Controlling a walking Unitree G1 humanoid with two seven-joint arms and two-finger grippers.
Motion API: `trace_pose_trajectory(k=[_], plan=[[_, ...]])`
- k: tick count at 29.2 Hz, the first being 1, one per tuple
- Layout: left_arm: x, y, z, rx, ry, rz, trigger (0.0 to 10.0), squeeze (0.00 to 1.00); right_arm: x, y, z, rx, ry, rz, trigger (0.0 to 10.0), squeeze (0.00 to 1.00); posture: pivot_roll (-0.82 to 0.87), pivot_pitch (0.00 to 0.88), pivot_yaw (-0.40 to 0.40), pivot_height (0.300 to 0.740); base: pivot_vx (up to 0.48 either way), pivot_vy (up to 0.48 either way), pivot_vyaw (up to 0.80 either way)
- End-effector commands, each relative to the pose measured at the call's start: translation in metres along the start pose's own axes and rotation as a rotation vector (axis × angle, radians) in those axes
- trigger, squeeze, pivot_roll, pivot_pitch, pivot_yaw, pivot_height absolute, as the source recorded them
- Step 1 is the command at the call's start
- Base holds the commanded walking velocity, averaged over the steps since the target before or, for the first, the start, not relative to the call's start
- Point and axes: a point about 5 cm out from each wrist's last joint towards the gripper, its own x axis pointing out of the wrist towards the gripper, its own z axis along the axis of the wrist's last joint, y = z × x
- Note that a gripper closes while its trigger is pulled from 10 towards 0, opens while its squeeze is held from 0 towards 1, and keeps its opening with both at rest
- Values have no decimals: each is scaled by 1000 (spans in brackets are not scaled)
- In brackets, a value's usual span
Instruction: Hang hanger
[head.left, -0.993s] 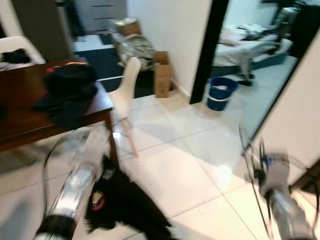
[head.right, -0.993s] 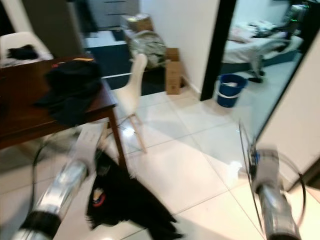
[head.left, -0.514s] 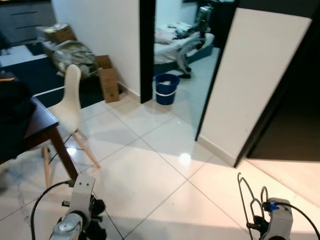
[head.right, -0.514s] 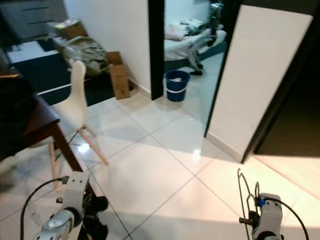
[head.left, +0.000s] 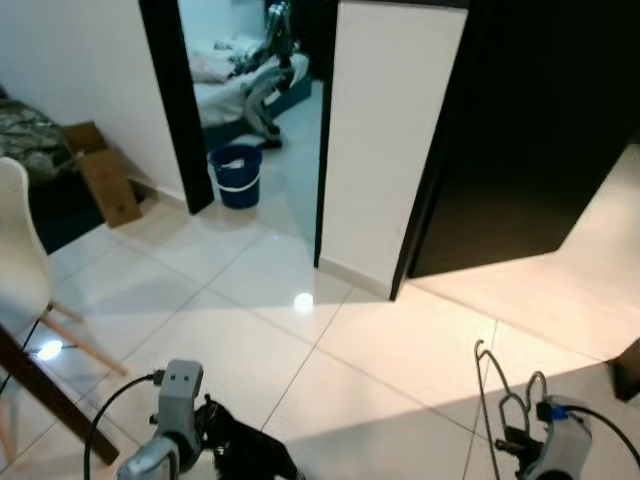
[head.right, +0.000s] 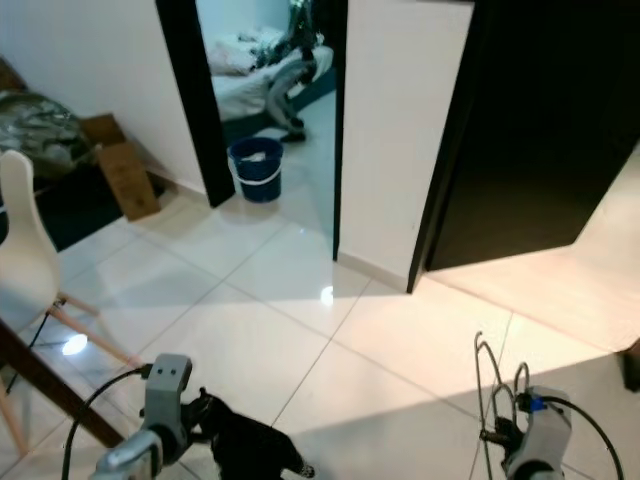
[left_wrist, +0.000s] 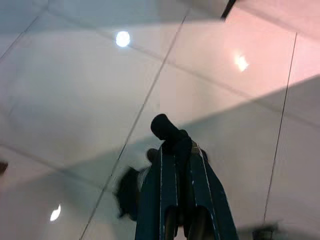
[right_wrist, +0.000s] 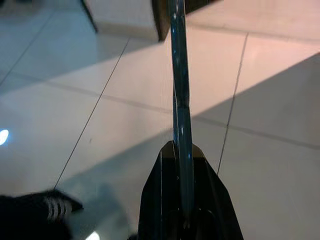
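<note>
A thin dark wire hanger (head.left: 489, 398) stands upright at the lower right, one end on top. My right gripper (right_wrist: 182, 146) is shut on the hanger (right_wrist: 179, 75), which runs straight out between the fingers. At the lower left, my left gripper (left_wrist: 177, 149) is shut on a black garment (head.right: 244, 441) that hangs just above the tiled floor. A fold of the garment (left_wrist: 163, 128) pokes out past the fingertips.
A white wall panel (head.left: 385, 130) stands ahead between a bedroom doorway with a blue bucket (head.left: 238, 175) and a dark open door on the right. At the left are a white chair (head.left: 18, 262), a dark table leg (head.left: 50, 400) and a cardboard box (head.left: 106, 185). Glossy tiles (head.left: 330, 350) lie between.
The whole view has swung right: table and chair slid off to the left, and the dark door came into view. Both grippers keep their hold.
</note>
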Motion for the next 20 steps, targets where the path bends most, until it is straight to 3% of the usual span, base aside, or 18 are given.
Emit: trace_pose_trajectory(k=[1,10,20], plan=[[-3,6,-4,-10,7,14,10000,0,-3,1,-9,17,19,3,10000,0,-2,73,-4,740,0,0,-788],[-2,16,-2,-43,-21,81,10000,0,-1,3,-9,19,21,6,10000,0,-4,49,-4,740,0,0,-788],[3,15,2,-48,-33,87,10000,0,4,5,-7,19,26,8,10000,0,-5,17,-8,740,0,0,-788]])
